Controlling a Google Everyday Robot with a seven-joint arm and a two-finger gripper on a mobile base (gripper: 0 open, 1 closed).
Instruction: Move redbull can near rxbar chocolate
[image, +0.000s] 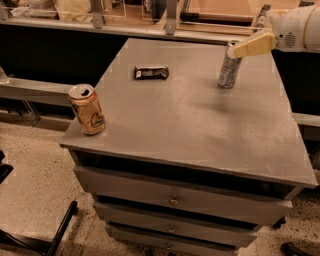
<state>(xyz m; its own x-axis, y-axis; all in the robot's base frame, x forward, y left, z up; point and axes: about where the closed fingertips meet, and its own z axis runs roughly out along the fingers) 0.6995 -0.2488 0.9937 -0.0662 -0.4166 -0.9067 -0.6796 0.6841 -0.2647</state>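
redbull can (229, 70) stands well apart from the rxbar chocolate (151, 73) on the bench (200, 130), so the whole move's left. my pincer (252, 46) hovers at its top, wide open.

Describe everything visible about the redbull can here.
The redbull can is a tall, slim, silver-grey metal can with faint blue patches. It stands upright on the grey table's far right part, apart from the rxbar and the tan can. The gripper reaches in from the right at the can's top and hides part of its rim; whether they touch cannot be told.
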